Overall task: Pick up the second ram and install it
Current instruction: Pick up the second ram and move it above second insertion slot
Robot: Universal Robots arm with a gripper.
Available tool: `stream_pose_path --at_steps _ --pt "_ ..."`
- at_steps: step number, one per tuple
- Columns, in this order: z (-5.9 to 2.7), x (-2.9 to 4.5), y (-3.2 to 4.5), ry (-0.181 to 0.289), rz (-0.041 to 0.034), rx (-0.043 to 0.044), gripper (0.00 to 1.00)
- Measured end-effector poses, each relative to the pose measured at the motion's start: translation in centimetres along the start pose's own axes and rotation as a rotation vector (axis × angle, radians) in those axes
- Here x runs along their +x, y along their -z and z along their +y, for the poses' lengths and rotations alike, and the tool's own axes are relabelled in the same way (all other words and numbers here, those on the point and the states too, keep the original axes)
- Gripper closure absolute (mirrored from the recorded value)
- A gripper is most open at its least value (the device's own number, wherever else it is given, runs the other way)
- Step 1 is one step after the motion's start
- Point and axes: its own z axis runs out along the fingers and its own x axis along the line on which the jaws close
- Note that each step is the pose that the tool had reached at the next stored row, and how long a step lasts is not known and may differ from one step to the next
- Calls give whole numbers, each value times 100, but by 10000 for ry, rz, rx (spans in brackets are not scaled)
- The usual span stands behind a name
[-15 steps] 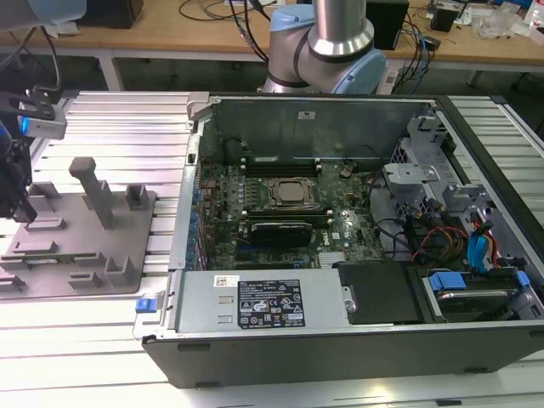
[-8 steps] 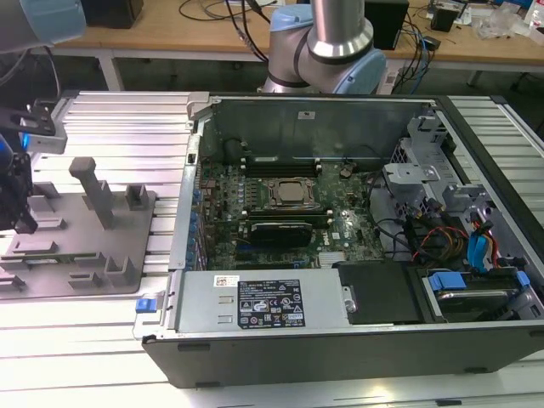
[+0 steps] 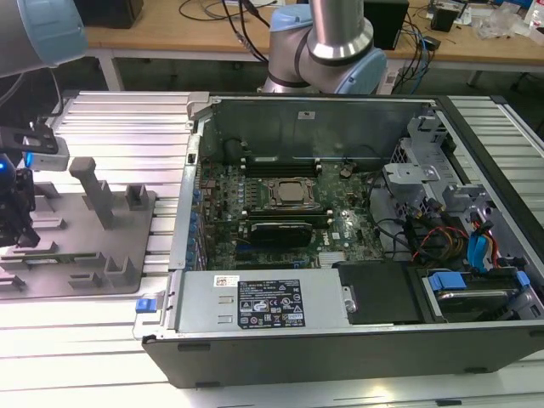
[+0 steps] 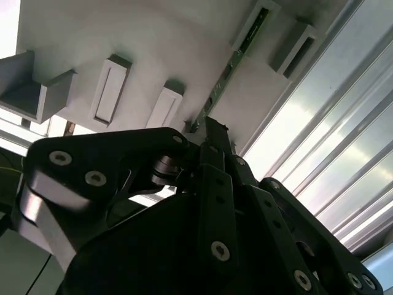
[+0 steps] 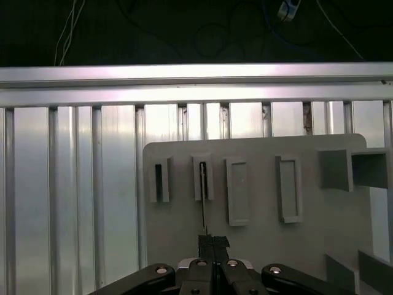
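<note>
1. The second ram point(image 5: 202, 200) stands on edge in a narrow slotted holder on the grey fixture plate point(image 5: 264, 246). In the first wrist view it is edge-on, a thin dark line, so its chips cannot be made out. In the second wrist view point(image 4: 236, 58) its green edge runs from the holder to the fingertips.
2. The gripper point(image 5: 213, 241) is clenched just by the stick's near end, its two fingers pressed together on nothing. That end is not between the fingers point(image 4: 215, 144).
3. Other block holders point(image 5: 238, 190) stand just beside the occupied one on the same plate.
4. The plate lies on a ribbed aluminium table point(image 5: 73, 184).
5. In the exterior view the gripper point(image 3: 19, 229) hangs over the plate point(image 3: 85, 263) at the exterior view's left. It is cut off by the picture's edge, and its tips are hard to tell from the dark body.
6. Well apart, toward the exterior view's right, lies the open computer case point(image 3: 340, 361), with its motherboard point(image 3: 344, 217) and processor socket point(image 3: 289, 193) exposed. Tangled cables hide part of the case's right end.
</note>
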Motion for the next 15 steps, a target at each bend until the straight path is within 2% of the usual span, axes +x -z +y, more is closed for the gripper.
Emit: stream_pose_path --at_steps 5,9,10,11,12,15 --pt "-26 4 -126 1 -1 -4 92" --pt "-26 5 -127 1 0 -4 92" --pt "-26 5 -128 2 -1 -4 87" --pt "-26 5 -128 2 -1 -4 87" --pt "-26 5 -128 2 -1 -4 79" --pt "-25 6 -160 96 6 -6 79"
